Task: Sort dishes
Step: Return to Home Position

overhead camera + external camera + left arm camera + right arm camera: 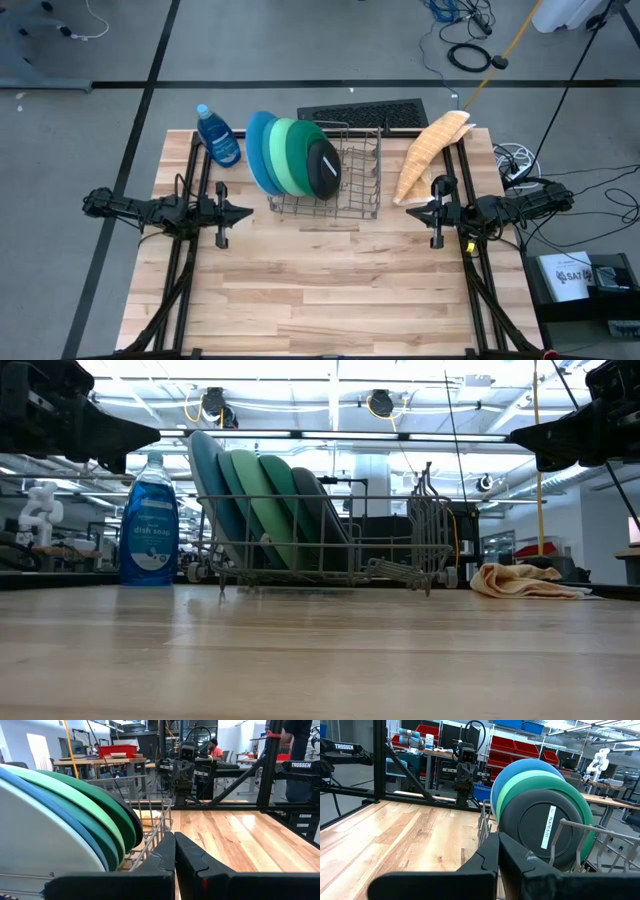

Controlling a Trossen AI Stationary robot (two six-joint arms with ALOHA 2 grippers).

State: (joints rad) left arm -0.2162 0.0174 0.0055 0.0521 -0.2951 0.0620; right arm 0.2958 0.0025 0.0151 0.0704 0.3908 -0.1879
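Several round plates (292,155) stand on edge in a grey wire rack (345,180) at the table's far middle: blue ones on the left, then teal and green, and a smaller black one (547,827) on the right. They lean side by side between the rack's wires (265,500). My left gripper (247,212) waits shut at the table's left, level, clear of the rack. My right gripper (410,211) waits shut at the right, level, also clear. In the wrist views my left gripper (175,851) and my right gripper (498,851) have their fingertips together.
A blue dish soap bottle (218,135) stands at the far left of the table. A crumpled tan cloth (432,150) lies at the far right beside the rack. A dark mat (362,112) lies behind the rack. The near half of the wooden table (320,300) is bare.
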